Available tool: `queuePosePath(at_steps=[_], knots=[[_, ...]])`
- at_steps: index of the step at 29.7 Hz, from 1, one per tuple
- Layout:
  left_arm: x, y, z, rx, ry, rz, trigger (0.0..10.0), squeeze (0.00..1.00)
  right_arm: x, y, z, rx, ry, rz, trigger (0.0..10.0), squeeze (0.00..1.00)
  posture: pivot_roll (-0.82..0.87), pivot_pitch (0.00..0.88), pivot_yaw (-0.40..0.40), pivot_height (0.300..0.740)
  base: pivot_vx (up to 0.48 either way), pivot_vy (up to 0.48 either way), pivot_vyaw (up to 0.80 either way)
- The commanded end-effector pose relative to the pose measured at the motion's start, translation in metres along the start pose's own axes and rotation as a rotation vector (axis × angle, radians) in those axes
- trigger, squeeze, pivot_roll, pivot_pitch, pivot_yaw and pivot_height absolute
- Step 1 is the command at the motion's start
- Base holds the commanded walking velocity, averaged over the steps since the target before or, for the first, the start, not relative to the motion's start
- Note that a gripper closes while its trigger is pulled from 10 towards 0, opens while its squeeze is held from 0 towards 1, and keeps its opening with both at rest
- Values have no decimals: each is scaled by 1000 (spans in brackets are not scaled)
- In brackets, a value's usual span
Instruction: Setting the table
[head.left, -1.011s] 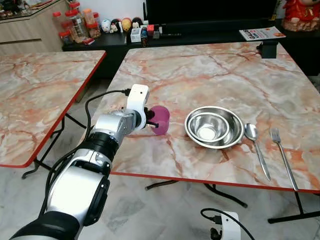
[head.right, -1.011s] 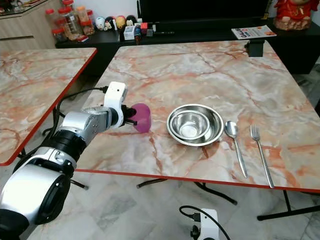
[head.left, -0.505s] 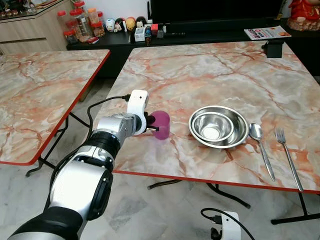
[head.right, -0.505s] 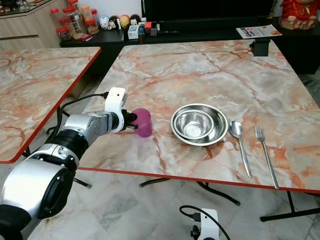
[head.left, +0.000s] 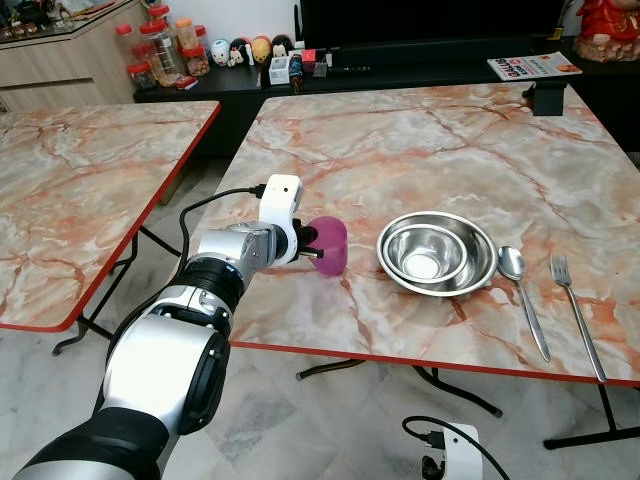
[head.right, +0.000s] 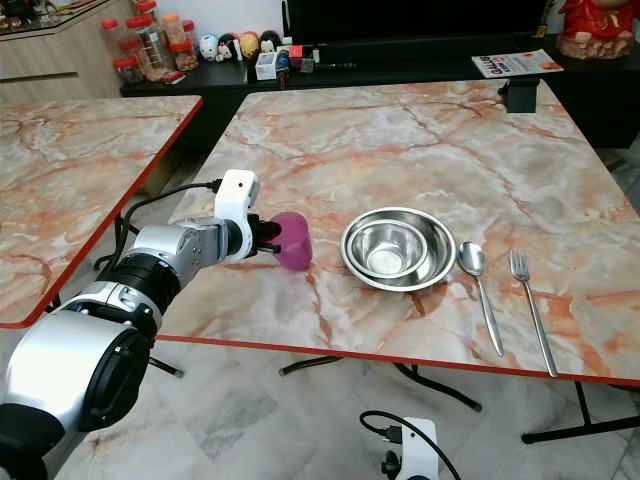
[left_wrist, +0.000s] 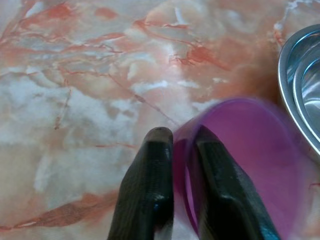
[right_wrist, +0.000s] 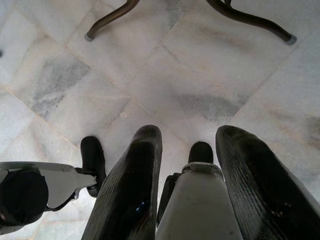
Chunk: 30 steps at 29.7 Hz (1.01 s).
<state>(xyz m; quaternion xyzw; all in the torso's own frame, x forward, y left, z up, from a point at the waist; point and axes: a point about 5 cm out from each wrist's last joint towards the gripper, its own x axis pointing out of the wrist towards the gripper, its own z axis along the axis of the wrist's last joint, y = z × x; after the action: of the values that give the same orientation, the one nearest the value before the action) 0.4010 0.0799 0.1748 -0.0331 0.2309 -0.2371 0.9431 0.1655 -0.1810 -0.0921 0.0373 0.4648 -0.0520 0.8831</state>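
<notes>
Open tabletop (head.left: 400, 150) beyond the bowl (head.left: 436, 252)

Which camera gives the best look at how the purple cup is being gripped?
The left wrist view: it shows the left gripper pinching the purple cup's rim, one finger outside the wall, one inside. Both eye views show the cup on the marble table beside the steel bowl, with the grip partly hidden.

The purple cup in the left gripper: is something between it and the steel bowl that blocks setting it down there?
Nothing visible does. The left gripper pinches the purple cup by its rim, and only bare marble table lies between it and the steel bowl.
</notes>
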Motion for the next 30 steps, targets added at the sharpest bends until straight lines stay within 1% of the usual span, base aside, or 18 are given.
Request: queuePosePath(at_steps=[1,4,5,6,7,12,14,17,19,23,25,26,27,28,29,30], knots=[[-1,1,6,22,-5,2,10000,835,0,3,-1,18,3,0,10000,0,-33,11,139,732,0,0,0],[-1,2,5,24,-4,3,10000,792,0,3,-1,18,4,0,10000,0,-33,10,140,732,0,0,0],[-1,3,4,20,-3,6,10000,733,0,3,-1,18,4,0,10000,0,-33,11,141,732,0,0,0],[-2,4,4,17,-4,9,10000,608,0,3,-1,20,3,0,10000,0,-33,12,141,732,0,0,0],[-2,6,3,14,-7,16,10000,0,0,4,-1,21,3,0,10000,0,-34,10,142,732,0,0,0],[-5,13,5,-3,-34,46,10000,0,0,4,-1,22,3,1,10000,0,-30,9,140,732,0,0,0],[-5,14,6,-3,-35,46,10000,0,0,4,-1,22,3,1,10000,0,-30,9,140,732,0,0,0],[-12,22,21,-30,-153,73,10000,0,0,4,0,17,2,2,10000,0,-26,6,131,732,0,0,0],[-15,25,25,-22,-171,82,10000,0,1,4,1,16,1,3,10000,0,-28,4,130,732,0,0,0],[-25,36,39,1,-256,106,10000,0,1,3,2,18,-3,2,10000,0,-32,1,129,732,0,0,0],[-34,43,47,5,-323,131,10000,0,1,3,3,19,-5,0,10000,0,-36,0,128,732,0,0,0],[-43,51,54,11,-386,170,10000,0,1,2,3,20,-7,-2,10000,0,-36,0,127,732,0,0,0],[-49,57,58,16,-429,197,10000,0,1,2,4,21,-8,-3,10000,0,-36,0,126,732,0,0,0],[-62,65,65,22,-523,238,10000,0,1,1,4,22,-9,-5,10000,0,-35,0,124,732,0,0,0],[-62,65,65,22,-523,238,10000,0,1,1,4,22,-9,-5,10000,0,-35,0,124,732,0,0,0],[-91,81,73,5,-684,338,10000,0,1,-1,5,24,-14,-8,10000,0,-22,0,114,732,0,0,0]])
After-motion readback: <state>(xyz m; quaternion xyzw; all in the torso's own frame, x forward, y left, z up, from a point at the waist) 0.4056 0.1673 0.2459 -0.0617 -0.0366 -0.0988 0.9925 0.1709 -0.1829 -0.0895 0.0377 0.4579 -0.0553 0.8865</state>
